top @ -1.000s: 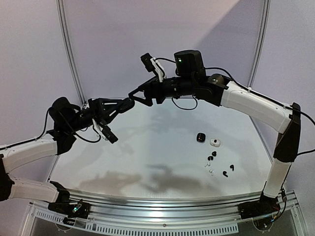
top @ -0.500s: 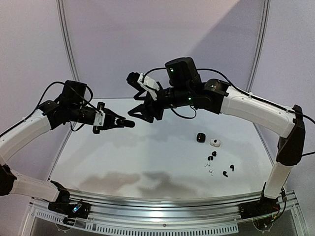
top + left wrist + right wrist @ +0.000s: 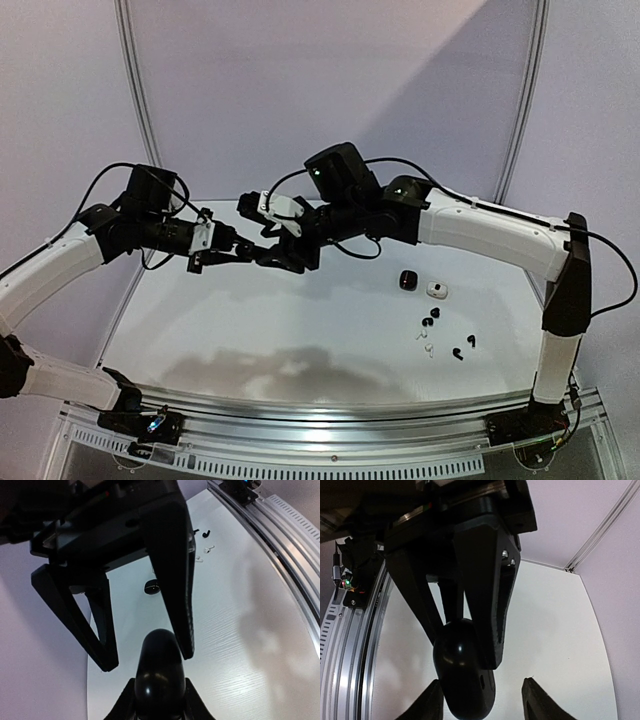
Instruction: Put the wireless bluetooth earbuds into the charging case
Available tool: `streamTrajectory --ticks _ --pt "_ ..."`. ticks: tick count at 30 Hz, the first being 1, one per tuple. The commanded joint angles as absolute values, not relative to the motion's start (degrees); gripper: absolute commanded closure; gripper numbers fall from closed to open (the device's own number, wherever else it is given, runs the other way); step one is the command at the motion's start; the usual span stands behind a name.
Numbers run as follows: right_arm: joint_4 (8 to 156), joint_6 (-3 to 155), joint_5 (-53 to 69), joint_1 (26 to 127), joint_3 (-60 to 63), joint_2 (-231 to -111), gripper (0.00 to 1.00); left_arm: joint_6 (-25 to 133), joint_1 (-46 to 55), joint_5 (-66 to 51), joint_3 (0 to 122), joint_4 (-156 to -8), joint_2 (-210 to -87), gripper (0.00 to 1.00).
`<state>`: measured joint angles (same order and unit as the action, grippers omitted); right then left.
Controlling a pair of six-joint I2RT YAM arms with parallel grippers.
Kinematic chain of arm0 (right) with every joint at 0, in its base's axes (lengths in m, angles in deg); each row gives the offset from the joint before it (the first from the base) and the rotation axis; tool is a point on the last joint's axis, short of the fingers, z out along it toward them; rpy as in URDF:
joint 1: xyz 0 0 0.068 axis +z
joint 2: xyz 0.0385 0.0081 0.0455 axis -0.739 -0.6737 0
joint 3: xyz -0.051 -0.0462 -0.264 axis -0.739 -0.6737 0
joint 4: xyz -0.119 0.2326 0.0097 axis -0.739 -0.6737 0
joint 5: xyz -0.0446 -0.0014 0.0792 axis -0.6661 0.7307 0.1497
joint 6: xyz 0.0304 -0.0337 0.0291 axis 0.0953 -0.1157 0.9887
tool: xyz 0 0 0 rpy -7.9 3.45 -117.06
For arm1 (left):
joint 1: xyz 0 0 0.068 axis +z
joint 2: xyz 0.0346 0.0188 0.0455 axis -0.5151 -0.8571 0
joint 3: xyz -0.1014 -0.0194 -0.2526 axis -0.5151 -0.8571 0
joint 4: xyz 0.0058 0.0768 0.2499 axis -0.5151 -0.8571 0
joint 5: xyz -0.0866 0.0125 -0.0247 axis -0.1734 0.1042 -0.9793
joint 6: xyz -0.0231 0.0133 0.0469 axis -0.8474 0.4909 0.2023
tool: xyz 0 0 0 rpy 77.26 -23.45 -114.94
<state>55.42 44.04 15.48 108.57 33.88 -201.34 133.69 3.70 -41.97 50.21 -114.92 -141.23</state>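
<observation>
step: mid-air handover | my left gripper (image 3: 160, 695) clamped on charging case (image 3: 462, 680) | my right gripper (image 3: 482, 692) jaws apart, case off-centre between them | I'd centre it before squeezing

Top view is bright, with soft even light from above, a lilac cast on the walls and a darker diagonal band upper right. Glossy white table (image 3: 330, 300) shows faint smeared arm shadows toward its front edge; ribbed silver rail (image 3: 330, 412) has streaky glare. Focus sharp, tiny black and white earbuds (image 3: 430, 320) barely resolved. Wrist views backlit: right hand (image 3: 147, 661) and rounded glossy black case (image 3: 464, 675) go near-black, close parts soft. Left wrist view bends the rail at the frame edge.
</observation>
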Motion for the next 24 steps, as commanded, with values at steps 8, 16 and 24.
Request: streamTrajectory --ticks 8,16,24 --pt "58.7 44.5 14.4 109.0 32.3 -202.2 0.79 129.7 3.3 -42.3 50.5 -112.4 -140.6 1.0" --pt "58.8 46.3 12.6 109.0 32.6 -202.1 1.0 125.7 3.3 -42.6 50.5 -110.6 -140.8 0.97" --pt "72.1 55.2 16.5 106.6 25.3 -197.3 1.0 114.8 4.3 -41.3 49.9 -103.8 -140.1 0.01"
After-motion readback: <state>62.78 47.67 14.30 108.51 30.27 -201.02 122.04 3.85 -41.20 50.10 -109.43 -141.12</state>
